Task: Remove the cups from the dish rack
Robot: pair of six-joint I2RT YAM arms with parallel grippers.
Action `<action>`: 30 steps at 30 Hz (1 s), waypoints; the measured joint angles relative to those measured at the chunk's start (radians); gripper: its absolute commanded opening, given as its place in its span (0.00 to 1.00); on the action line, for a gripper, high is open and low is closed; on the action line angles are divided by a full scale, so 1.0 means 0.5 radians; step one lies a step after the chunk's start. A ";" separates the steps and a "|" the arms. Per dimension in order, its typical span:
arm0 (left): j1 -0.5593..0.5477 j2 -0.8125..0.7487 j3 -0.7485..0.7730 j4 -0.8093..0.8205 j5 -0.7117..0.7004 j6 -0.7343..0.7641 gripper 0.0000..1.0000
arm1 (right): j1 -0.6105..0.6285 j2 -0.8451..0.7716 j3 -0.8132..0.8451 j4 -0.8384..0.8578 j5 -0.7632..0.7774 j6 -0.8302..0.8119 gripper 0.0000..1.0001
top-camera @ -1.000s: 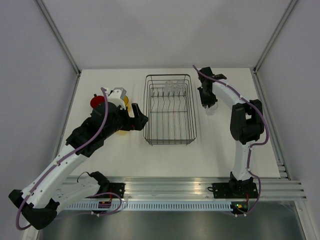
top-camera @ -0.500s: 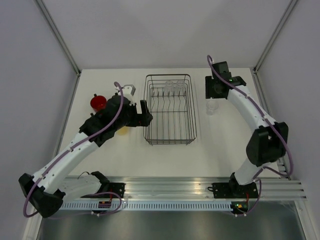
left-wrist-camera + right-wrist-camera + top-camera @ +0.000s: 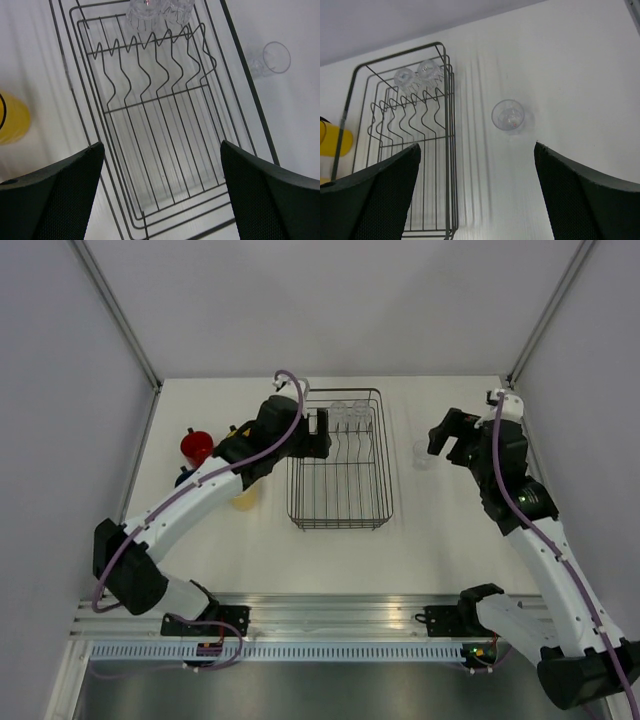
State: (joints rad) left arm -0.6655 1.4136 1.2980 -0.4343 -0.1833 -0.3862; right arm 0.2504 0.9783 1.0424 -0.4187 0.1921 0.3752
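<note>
The dish rack (image 3: 290, 480) is a dark wire basket in mid table. Two clear glass cups (image 3: 338, 412) (image 3: 360, 410) stand at its far end, also seen in the left wrist view (image 3: 145, 10) and the right wrist view (image 3: 404, 77). A third glass cup (image 3: 424, 454) (image 3: 508, 115) (image 3: 272, 57) stands alone on the table right of the rack. My left gripper (image 3: 318, 430) (image 3: 162, 200) hangs open over the rack (image 3: 150, 100), empty. My right gripper (image 3: 455, 440) (image 3: 477, 195) is open and empty, to the right of the lone glass and clear of it.
Left of the rack stand a red mug (image 3: 196, 446), a yellow mug (image 3: 243, 500) (image 3: 10, 120) (image 3: 335, 142) and a dark blue one (image 3: 183, 478), partly hidden under my left arm. Frame posts and walls bound the table.
My right gripper opened, left the glass cup standing right of the rack and drew back. My left arm swung from the mugs to above the rack's far end.
</note>
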 measured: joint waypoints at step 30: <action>0.165 1.675 1.331 0.494 -0.182 0.587 0.91 | 0.000 -0.845 -0.352 -0.048 -0.342 0.114 0.98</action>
State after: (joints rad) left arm -0.5831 2.2513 1.9636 -0.1875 -0.2745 -0.0929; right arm 0.2504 0.5560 0.8661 -0.4427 0.0212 0.4324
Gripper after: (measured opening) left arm 0.931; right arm 0.977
